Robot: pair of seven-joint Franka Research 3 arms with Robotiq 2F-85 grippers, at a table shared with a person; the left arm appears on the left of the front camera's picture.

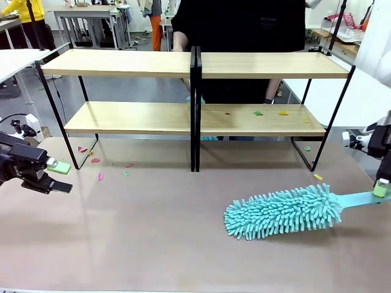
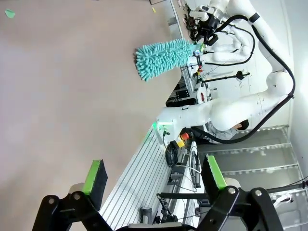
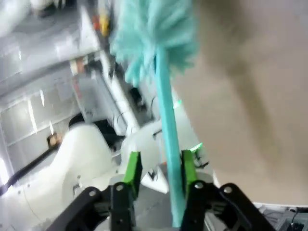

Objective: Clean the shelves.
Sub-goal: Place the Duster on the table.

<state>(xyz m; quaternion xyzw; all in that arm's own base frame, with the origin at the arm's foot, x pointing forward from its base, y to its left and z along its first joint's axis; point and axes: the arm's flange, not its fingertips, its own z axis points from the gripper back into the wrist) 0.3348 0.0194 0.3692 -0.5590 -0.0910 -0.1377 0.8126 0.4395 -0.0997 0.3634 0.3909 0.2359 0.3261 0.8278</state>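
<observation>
The shelves (image 1: 195, 64) stand across the table's far half as two joined two-tier units of light wood on black frames. Small coloured paper scraps (image 1: 258, 113) lie on the right lower board. A teal fluffy duster (image 1: 281, 212) lies low over the table at the right, its head also in the left wrist view as the duster (image 2: 163, 57). My right gripper (image 1: 382, 190) is open around the duster's handle (image 3: 166, 130), which runs between the green fingers (image 3: 131, 168) of the right gripper (image 3: 160, 161). My left gripper (image 1: 63, 177) hovers open and holds nothing at the table's left edge; its jaws are wide apart in the left gripper (image 2: 154, 175).
More paper scraps (image 1: 101, 177) dot the table by the left shelf leg, and others (image 1: 317, 177) lie near the right leg. A person in black (image 1: 244, 24) stands behind the shelves. The brown tabletop (image 1: 153, 238) stretches wide in front.
</observation>
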